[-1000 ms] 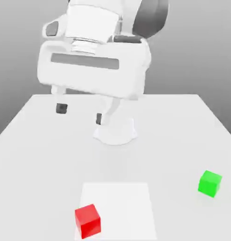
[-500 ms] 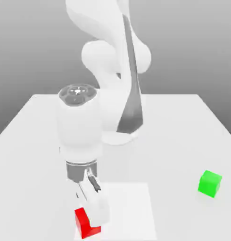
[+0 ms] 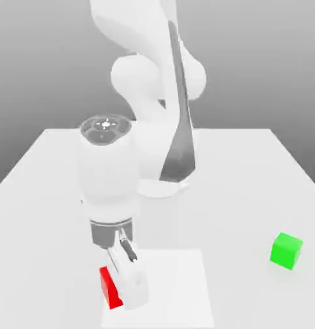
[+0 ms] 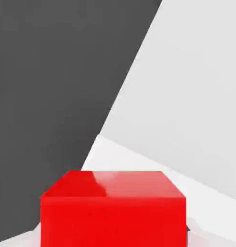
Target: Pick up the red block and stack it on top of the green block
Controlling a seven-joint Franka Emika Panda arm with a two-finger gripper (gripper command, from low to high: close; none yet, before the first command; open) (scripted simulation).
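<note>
Pale table (image 3: 231,193) with a whiter square (image 3: 176,283), grey backdrop (image 3: 263,64). Lower left, the gripper (image 4: 112,234) is clamped on the red block (image 3: 109,290), now slightly higher in frame; green block (image 3: 286,250), lower right, unmoved.

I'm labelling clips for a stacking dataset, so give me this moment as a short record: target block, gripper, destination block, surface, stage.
target block: red block, between the fingers
gripper: closed on the red block
destination block: green block, toward the exterior view's right, nothing on it
surface: white table with a paler square patch
stage: grasped, not yet stacked
</note>
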